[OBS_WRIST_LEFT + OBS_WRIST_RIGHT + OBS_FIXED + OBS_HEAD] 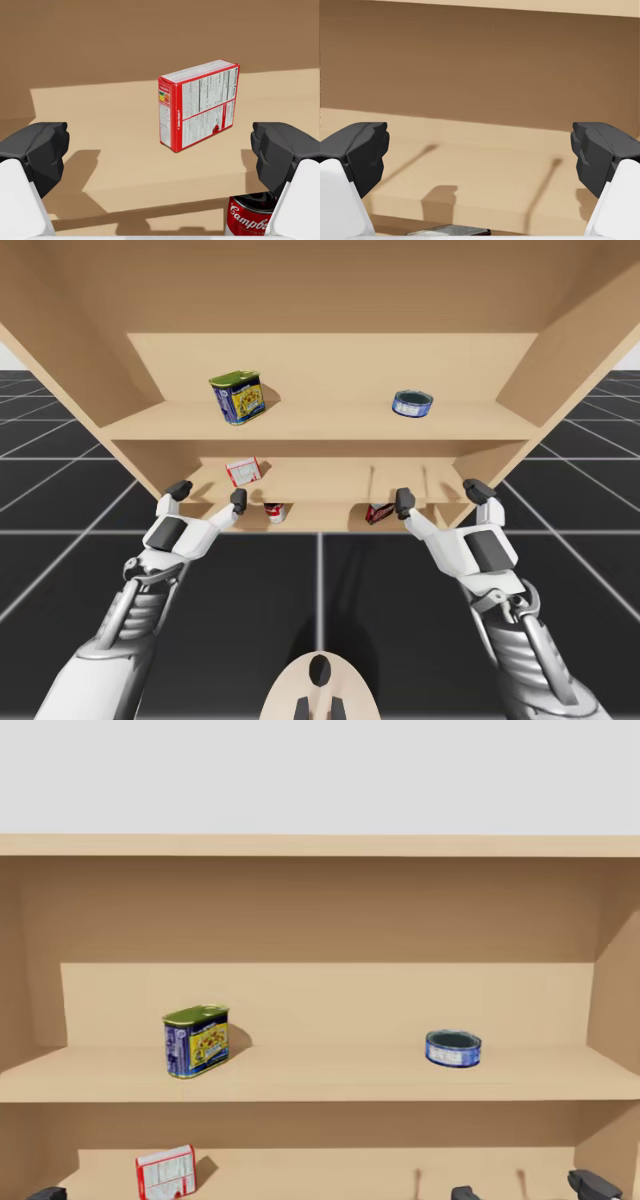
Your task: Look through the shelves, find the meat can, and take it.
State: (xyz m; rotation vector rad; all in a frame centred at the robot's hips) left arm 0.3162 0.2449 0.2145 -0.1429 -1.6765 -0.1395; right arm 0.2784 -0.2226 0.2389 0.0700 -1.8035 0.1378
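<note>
My left gripper (208, 494) and right gripper (441, 496) gape wide, empty, below the blue-and-yellow rectangular can (196, 1041). A flat blue can (453, 1049) shares its shelf (320, 1078); a red-and-white box (197, 105) with a fine-print label stands beneath.

The meat can (196, 1041) is a squarish tin with rounded corners, a blue-and-yellow label and an olive-green lid. It stands upright on the left part of the upper shelf (320, 1076), turned slightly askew.
</note>
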